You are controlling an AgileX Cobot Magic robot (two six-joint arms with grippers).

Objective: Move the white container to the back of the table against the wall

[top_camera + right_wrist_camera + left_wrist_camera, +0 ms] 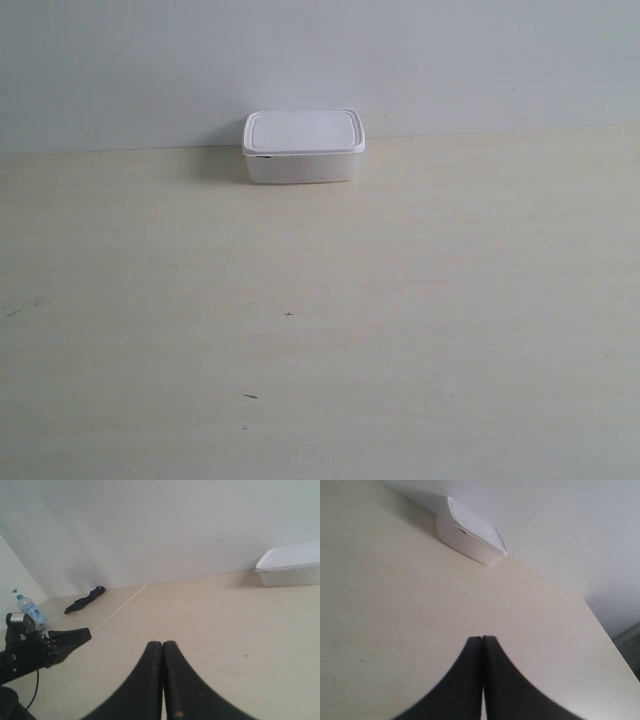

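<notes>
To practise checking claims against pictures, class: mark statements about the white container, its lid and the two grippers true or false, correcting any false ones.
1. The white container sits at the back of the table, by the wall. True.
2. Its lid has been taken off. False: the lid is on the container.
3. The left gripper has its fingers shut with nothing between them. True.
4. The right gripper is holding the container. False: it is shut on nothing, and the container stands apart from it on the table.
</notes>
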